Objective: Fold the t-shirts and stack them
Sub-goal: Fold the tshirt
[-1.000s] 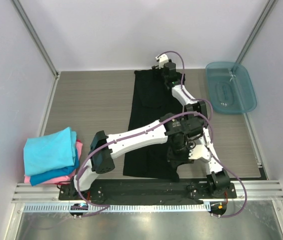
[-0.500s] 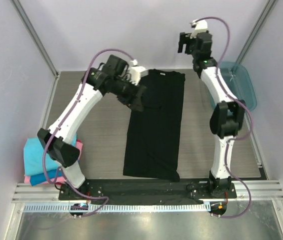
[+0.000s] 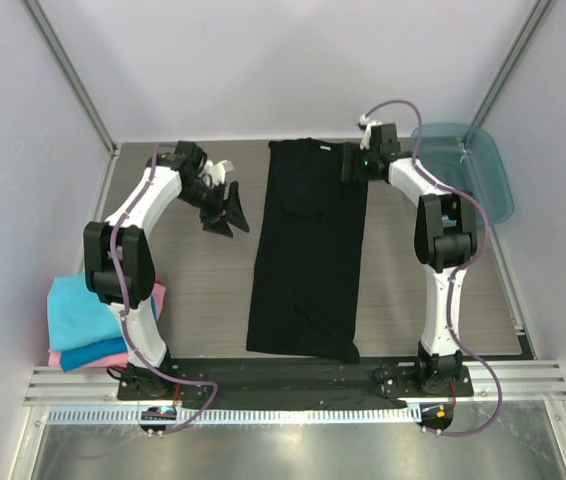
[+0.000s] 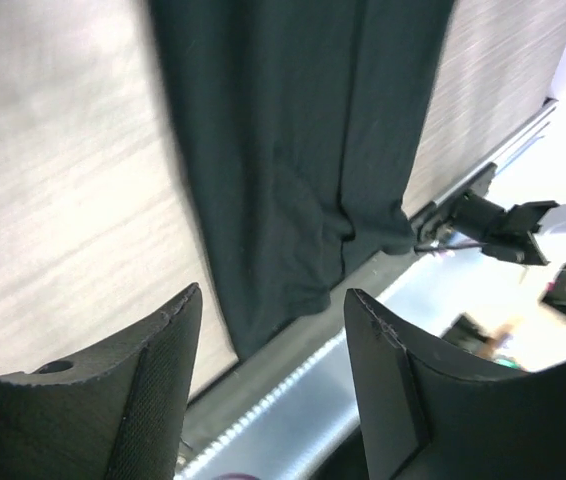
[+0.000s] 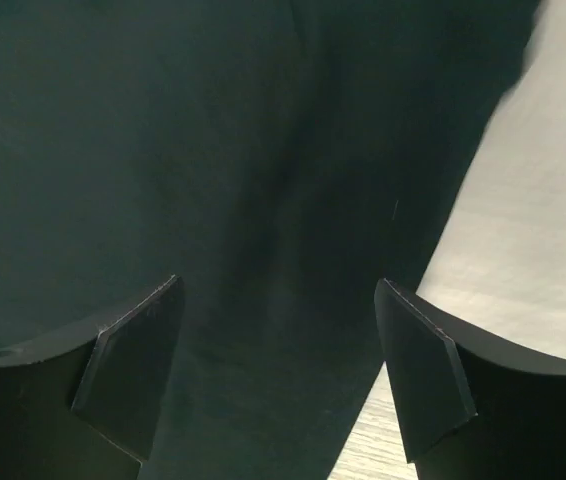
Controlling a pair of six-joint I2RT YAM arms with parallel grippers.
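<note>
The left fingers (image 4: pixel 163 380) are spread wide and nothing is held between them. In the wrist view, bare table (image 4: pixel 53 200) is seen past the pad at 9 o'clock. The black tee (image 4: pixel 293 150) is seen running from 12 o'clock down into the gap between the pads. From above, the left gripper (image 3: pixel 225 212) is found over bare wood, just to 9 o'clock of the black tee's far half and apart from it. Its arm is bent back toward 7 o'clock.

The right fingers (image 5: pixel 128 360) are likewise parted, with no cloth pinched. Dark fabric fills nearly the whole wrist view beneath them, and a strip of table is left showing at 3 o'clock. Whether the pads touch the cloth cannot be told. From above, the right gripper (image 3: pixel 351 166) is placed at the tee's far corner, at 1 o'clock of the garment, beside the neck opening. Its arm is stretched out from the base at 5 o'clock.

The black tee is laid flat as a long, narrow strip down the middle of the table, from 12 o'clock to 6 o'clock. Its near hem is rumpled close to the rail (image 3: pixel 73 383).

At 8 o'clock a folded stack is kept at the table's edge. A turquoise tee (image 3: pixel 83 300) is on top, a blue tee (image 3: pixel 98 352) is under it, and a pink tee (image 3: pixel 159 296) is seen at the side and bottom. A tray (image 3: pixel 483 200) is set at 2 o'clock, well apart from the stack.
</note>
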